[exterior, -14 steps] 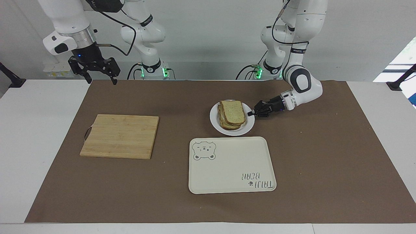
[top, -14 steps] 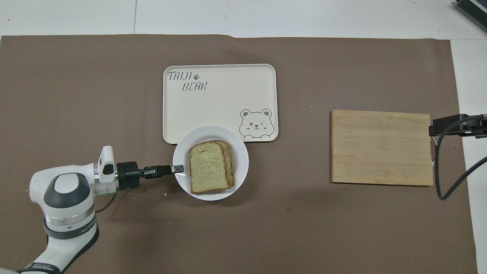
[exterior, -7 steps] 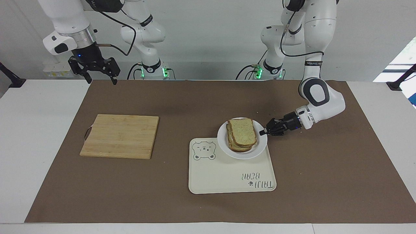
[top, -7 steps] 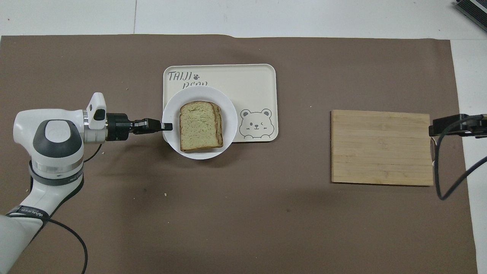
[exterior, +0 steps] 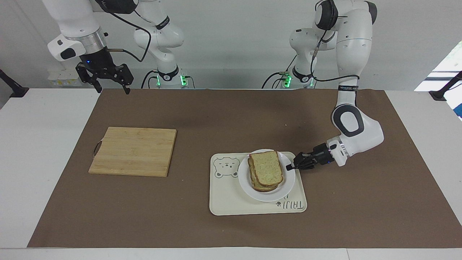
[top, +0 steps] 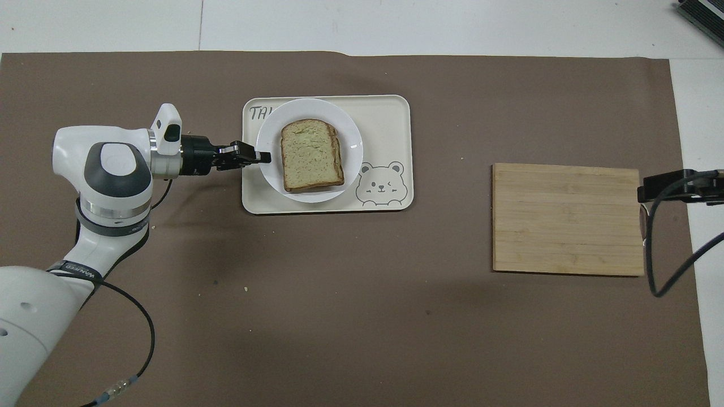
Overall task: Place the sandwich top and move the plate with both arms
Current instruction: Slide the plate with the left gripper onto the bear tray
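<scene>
In the facing view, going from its left edge to its right edge: the right end effector (exterior: 110, 87) hangs in the air by the handle end of the cutting board, toward the right arm's end; its two fingers point down and stand wide apart, with nothing between them; this arm waits. The wooden cutting board (exterior: 133, 151) lies flat on the mat, toward the right arm's end, and it carries nothing. Next comes the cream tray (exterior: 231, 202) with the bear drawing (exterior: 226, 168); its long axis runs along the table from one arm's end to the other. The plate (exterior: 285, 186) is on or just over the tray, over the half toward the left arm's end, and it covers a part of the lettering; I cannot tell if it rests on the tray already. The sandwich top (exterior: 266, 168) lies on the other slices on the plate; its long axis runs from nearer the robots to farther from them, a little slanted; in the overhead view its rounded end (top: 305, 125) points away from the robots and its straight end points toward them. The left end effector (exterior: 290, 167) slants downward and its fingers are closed narrow on the rim of the plate, at the side toward the left arm's end.
</scene>
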`<control>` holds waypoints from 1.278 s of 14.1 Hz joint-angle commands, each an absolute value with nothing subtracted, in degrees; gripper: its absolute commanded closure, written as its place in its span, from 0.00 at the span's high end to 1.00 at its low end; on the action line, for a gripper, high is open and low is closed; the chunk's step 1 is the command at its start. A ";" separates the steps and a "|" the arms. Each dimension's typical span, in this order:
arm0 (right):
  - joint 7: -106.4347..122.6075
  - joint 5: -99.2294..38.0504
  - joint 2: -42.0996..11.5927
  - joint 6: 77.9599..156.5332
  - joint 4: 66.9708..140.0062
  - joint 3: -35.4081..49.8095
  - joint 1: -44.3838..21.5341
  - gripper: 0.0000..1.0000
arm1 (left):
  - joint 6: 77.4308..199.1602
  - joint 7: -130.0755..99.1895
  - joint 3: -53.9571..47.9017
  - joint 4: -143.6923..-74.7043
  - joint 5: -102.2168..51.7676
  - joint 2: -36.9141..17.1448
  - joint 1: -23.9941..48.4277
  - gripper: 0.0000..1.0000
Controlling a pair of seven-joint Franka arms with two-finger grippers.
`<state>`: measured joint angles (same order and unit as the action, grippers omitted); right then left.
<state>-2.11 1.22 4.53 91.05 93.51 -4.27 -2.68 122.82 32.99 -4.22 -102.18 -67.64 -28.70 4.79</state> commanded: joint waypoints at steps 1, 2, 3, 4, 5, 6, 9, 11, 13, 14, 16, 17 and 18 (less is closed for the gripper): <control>-1.23 0.97 5.19 91.23 94.22 -4.48 -2.72 1.00 | 124.19 30.68 -5.89 -96.69 -66.53 -32.86 4.66 0.00; -1.23 0.97 5.19 91.23 94.22 -4.48 -2.72 1.00 | 124.19 30.24 -5.80 -96.51 -66.53 -33.04 4.92 0.00; -1.23 0.97 5.19 91.23 94.22 -4.48 -2.72 1.00 | 123.93 30.23 -5.80 -96.50 -66.19 -32.96 4.83 0.00; -1.23 0.97 5.19 91.23 94.22 -4.48 -2.72 1.00 | 124.19 30.15 -5.80 -96.42 -64.44 -32.96 5.18 0.00; -1.23 0.97 5.19 91.23 94.22 -4.48 -2.72 1.00 | 124.80 29.71 -5.80 -96.59 -63.21 -32.96 5.97 0.00; -1.23 0.97 5.19 91.23 94.22 -4.48 -2.81 1.00 | 124.98 28.84 -5.71 -96.77 -63.11 -32.78 7.11 0.12; -1.23 0.97 5.19 91.23 94.22 -4.48 -2.72 1.00 | 123.84 28.74 -5.63 -97.03 -61.70 -32.61 6.42 0.46; -1.23 0.97 5.19 91.23 94.22 -4.48 -2.72 1.00 | 123.31 28.65 -5.63 -96.77 -59.43 -32.61 6.42 0.51; -1.23 0.97 5.19 91.23 94.22 -4.48 -2.72 1.00 | 123.31 28.30 -5.54 -96.24 -56.97 -32.61 6.68 0.56; -1.23 0.97 5.19 91.23 94.22 -4.48 -2.72 1.00 | 123.05 28.04 -5.36 -96.07 -55.47 -32.43 6.42 0.57; -1.23 0.97 5.19 91.23 94.22 -4.48 -2.72 1.00 | 121.03 27.60 -4.84 -95.19 -49.34 -31.12 6.33 0.67; -1.23 0.97 5.19 91.23 94.22 -4.48 -2.72 1.00 | 120.85 26.38 -4.31 -95.27 -45.65 -29.63 6.42 0.73; -1.23 0.97 5.19 91.23 94.22 -4.48 -2.72 1.00 | 120.24 24.63 -3.61 -95.27 -42.74 -28.05 6.42 0.79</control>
